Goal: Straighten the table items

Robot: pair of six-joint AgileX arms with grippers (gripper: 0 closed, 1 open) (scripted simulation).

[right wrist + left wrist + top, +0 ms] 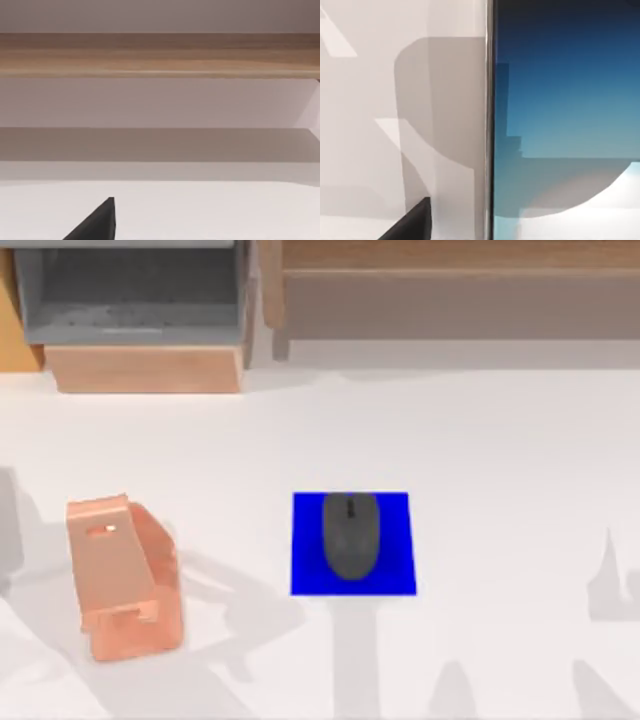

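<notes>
Dark grey and oval, the computer mouse (351,534) lies on a blue square pad (400,575) just below the middle of the top view, its length running up and down the frame and its top end reaching right to the pad's top edge. The pad rests flat on the white table (500,460). At the lower left of the same view a copper-pink stand (120,575) sits on the table, well apart from the pad, with grey shadows spread across the surface around it and along the bottom edge. Wooden and grey shelving (140,330) runs along the top of the frame.

In the left wrist view, the smartphone (565,100) takes up the right half of the frame, its screen shading from deep blue at the top to pale blue-white at the lower right, its slim silver edge (489,120) running straight down the middle. White table surface lies to the left of it. A dark finger (412,225) of the left gripper shows at the bottom edge; whether that pincer is released or clenched I cannot tell.

The right wrist view looks across the table at a wooden shelf board (160,55) near the top of the frame. One dark finger (97,222) of the right gripper shows at the bottom edge, and its state I cannot tell either.
</notes>
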